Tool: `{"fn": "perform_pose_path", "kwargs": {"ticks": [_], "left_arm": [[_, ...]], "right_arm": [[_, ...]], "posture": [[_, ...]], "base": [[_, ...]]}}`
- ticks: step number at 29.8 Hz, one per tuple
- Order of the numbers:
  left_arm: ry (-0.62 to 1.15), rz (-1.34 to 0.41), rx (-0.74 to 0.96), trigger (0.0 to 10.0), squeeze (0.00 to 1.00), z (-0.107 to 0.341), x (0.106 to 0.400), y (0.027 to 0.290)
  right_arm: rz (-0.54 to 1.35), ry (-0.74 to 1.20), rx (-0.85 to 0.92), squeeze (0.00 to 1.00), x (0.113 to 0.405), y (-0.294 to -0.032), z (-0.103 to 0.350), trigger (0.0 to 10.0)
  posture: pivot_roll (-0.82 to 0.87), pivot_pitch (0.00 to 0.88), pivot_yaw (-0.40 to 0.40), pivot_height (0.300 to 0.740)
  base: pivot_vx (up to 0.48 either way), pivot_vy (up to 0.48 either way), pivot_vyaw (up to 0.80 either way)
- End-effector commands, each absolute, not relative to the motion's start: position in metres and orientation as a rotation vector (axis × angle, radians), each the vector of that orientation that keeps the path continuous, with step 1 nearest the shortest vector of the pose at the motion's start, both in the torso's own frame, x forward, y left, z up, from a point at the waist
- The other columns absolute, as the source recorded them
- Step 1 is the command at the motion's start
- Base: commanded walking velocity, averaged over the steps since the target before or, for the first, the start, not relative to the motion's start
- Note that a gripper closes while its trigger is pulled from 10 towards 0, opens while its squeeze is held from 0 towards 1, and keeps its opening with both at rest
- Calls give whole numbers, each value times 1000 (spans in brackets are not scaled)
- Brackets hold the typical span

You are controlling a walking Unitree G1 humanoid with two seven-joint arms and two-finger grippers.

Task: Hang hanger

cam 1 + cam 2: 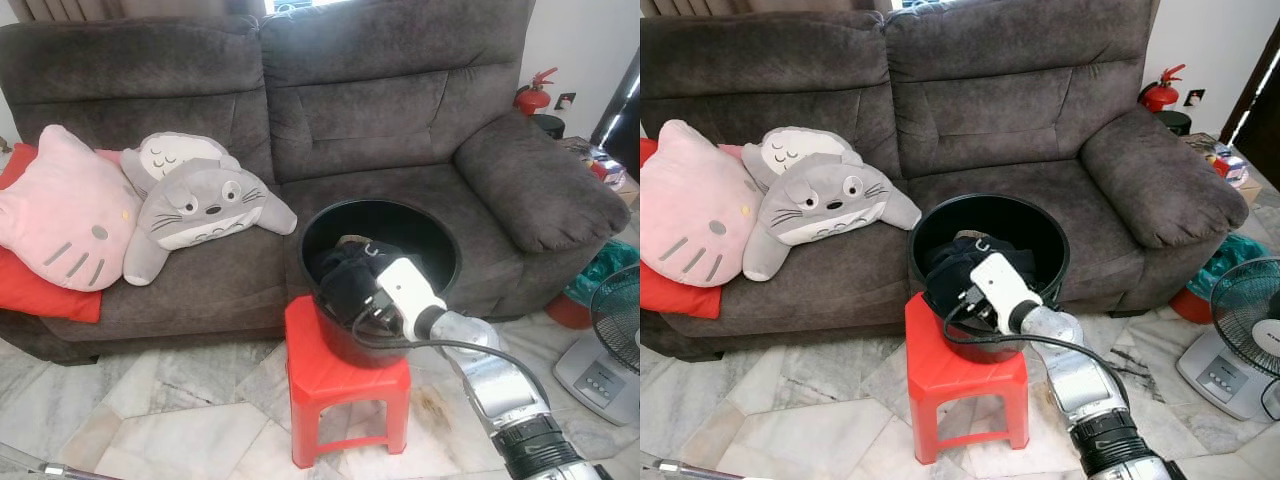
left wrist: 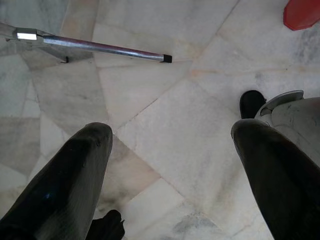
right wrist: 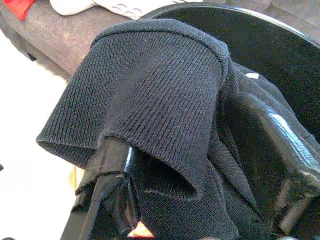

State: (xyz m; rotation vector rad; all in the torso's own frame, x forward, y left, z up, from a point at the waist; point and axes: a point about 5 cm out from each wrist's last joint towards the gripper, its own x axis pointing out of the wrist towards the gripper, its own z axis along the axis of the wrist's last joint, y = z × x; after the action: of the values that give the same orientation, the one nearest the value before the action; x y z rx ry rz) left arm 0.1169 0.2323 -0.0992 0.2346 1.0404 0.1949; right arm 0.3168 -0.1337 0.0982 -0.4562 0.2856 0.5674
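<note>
Dark knit cloth drapes over one black finger of the right pincer, with the other finger beside it; the 2 fingers stand apart with the fabric between and around them, though whether they actually clamp it I cannot tell. No hanger can be made out among the folds; a small metal loop pokes up from the dark clothes, too small to identify. From the head views, the right pincer reaches into a round black bucket that holds the bundle of dark clothing. Its white wrist housing sits at the bucket's near rim, and the silver arm runs back toward the lower right.

That bucket stands on a red plastic stool, on a pale marble floor. Just behind is a grey sofa. On its left seat lie a grey plush toy, a second plush tucked behind it, a pink cat-face cushion and a red cushion underneath. A red fire extinguisher stands by the wall, and a fan stands at the right edge.

The left pincer hangs over the floor with its 2 fingers spread wide, holding nothing. A metal bar lies on the tiles beyond it.
</note>
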Motion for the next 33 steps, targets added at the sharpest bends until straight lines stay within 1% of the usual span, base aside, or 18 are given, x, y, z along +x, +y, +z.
{"fn": "perform_pose_path", "kwargs": {"ticks": [1,3,4,7,8,9,21,33], "left_arm": [[1044,196,243,10000,0,-99,115,235],[1044,196,243,10000,0,-99,115,235],[1044,196,244,10000,0,-99,115,235],[1044,196,244,10000,0,-99,115,235],[1044,195,244,10000,0,-99,115,235],[1044,195,244,10000,0,-99,115,235],[1044,194,246,10000,0,-99,115,235],[1044,194,247,10000,0,-99,115,235]], "right_arm": [[564,284,-471,0,317,-134,96,10000],[548,281,-461,0,318,-135,96,10000],[541,281,-461,0,318,-136,96,7569],[535,282,-465,0,319,-137,95,7569],[529,284,-464,0,319,-138,95,2902],[523,285,-466,0,319,-139,93,0],[549,279,-461,0,318,-134,89,0],[542,269,-464,0,319,-136,90,0]], "posture": [[-177,0,71,740],[-177,0,71,740],[-175,0,71,740],[-175,0,71,740],[-175,0,71,740],[-174,0,71,740],[-173,0,71,740],[-173,0,71,740]], "base": [[0,0,0],[0,0,0],[0,0,0],[0,0,0],[0,0,0],[0,0,0],[0,0,0],[0,0,0]]}}
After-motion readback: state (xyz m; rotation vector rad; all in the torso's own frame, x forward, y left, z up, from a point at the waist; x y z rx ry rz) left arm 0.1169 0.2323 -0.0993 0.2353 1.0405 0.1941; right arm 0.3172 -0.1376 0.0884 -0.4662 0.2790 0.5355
